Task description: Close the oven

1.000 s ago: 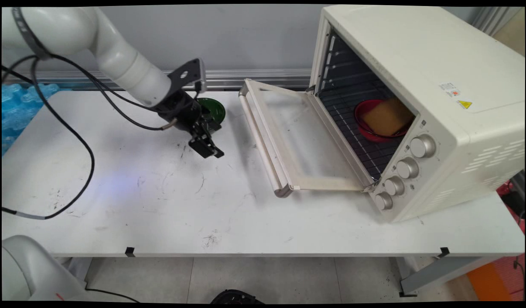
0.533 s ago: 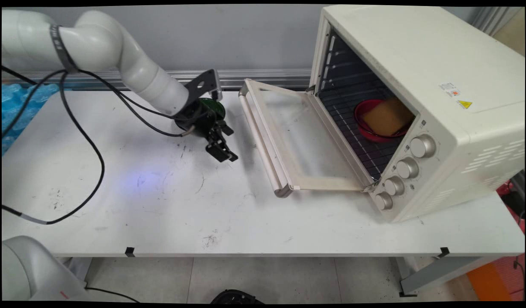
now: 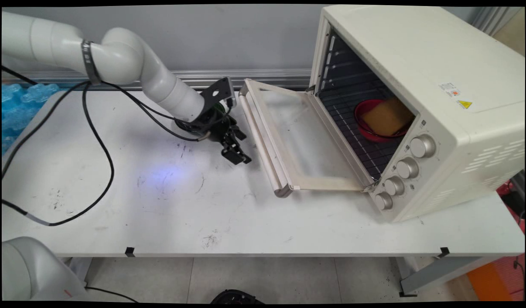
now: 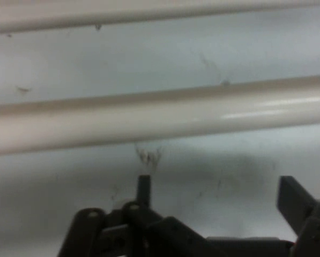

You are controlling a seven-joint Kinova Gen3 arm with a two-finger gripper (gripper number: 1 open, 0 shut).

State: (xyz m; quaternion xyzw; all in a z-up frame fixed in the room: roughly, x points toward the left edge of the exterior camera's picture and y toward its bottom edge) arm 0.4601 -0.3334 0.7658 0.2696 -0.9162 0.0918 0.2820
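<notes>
1. The tool (image 3: 236,155) hangs low over the surface (image 3: 160,205), just beside the oven door handle (image 3: 263,149), tilted toward it.
2. Its fingers (image 4: 292,198) stand apart with nothing between them; the handle (image 4: 160,115) lies across the hand view just ahead of them.
3. The oven door (image 3: 305,141) lies folded down, baring the rack.
4. A red bowl (image 3: 367,124) holding a tan slab (image 3: 387,116) sits inside the oven (image 3: 417,64), well apart from the handle.
</notes>
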